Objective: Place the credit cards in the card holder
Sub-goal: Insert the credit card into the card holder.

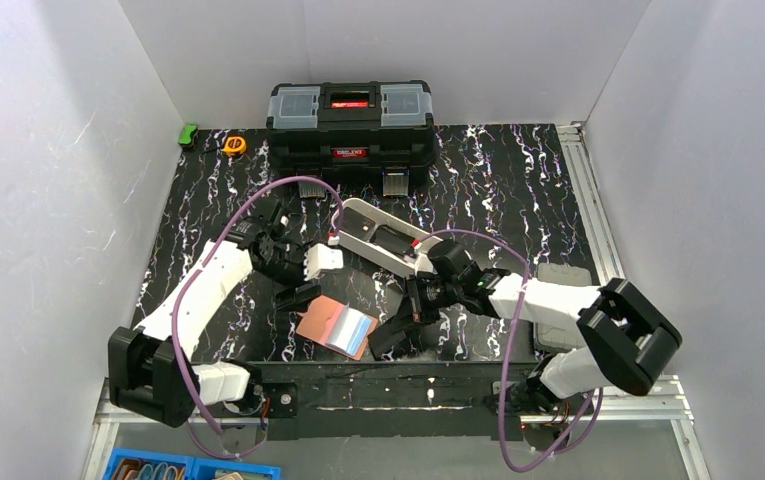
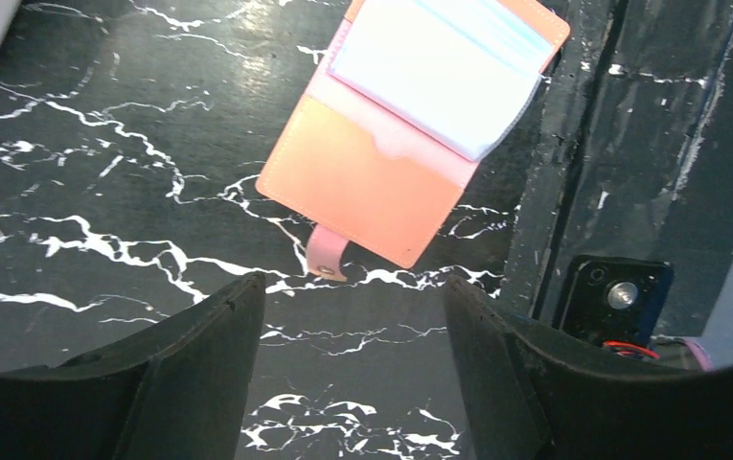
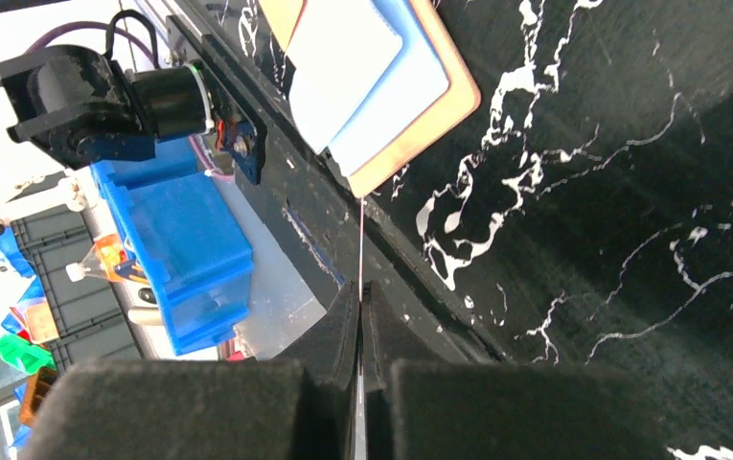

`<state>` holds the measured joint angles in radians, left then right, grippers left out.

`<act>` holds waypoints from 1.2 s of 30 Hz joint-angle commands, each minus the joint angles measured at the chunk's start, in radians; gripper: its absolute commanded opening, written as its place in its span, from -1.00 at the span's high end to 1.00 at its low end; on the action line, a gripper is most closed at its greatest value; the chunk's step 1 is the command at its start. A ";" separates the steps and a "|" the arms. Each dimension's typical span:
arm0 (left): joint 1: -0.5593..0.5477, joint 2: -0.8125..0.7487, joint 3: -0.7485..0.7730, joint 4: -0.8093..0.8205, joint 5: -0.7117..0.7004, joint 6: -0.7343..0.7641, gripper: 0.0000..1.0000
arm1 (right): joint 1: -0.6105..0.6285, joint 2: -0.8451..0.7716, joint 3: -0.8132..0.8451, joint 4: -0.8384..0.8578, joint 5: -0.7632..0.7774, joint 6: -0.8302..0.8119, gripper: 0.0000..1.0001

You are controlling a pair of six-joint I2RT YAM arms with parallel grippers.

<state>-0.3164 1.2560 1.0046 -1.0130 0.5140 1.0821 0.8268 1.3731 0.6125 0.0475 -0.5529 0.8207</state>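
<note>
Now right gripper (image 3: 362, 299) clamped on card (image 3: 359, 240) (edge-on, long axis pointing forward); open wallet (image 3: 453, 115) just beyond card tip; left gripper (image 2: 353, 287) fingers apart, empty, wallet just ahead.

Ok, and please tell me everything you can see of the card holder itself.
The card holder is a tan-pink wallet, leather by its look, lying open and flat on the black marbled table near its front edge. A small pink tab with a snap sticks out from one side. Pale blue-white plastic sleeves rest on its inner face. A thin card held edge-on by the right gripper, jaws shut, appears to reach one corner.
</note>
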 commanded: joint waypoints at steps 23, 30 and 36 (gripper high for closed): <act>-0.011 -0.075 0.003 0.079 0.118 0.108 -0.33 | 0.003 0.224 0.178 0.067 -0.048 -0.041 0.97; -0.013 -0.082 -0.010 0.076 0.114 0.122 -0.34 | 0.003 0.257 0.225 0.054 -0.062 -0.052 0.97; -0.014 -0.096 -0.005 0.058 0.136 0.130 -0.34 | 0.003 0.284 0.273 0.055 -0.071 -0.056 0.97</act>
<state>-0.3248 1.1904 0.9779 -0.9199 0.5907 1.1889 0.8268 1.6402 0.8230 0.0822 -0.5961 0.7815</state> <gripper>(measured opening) 0.667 0.028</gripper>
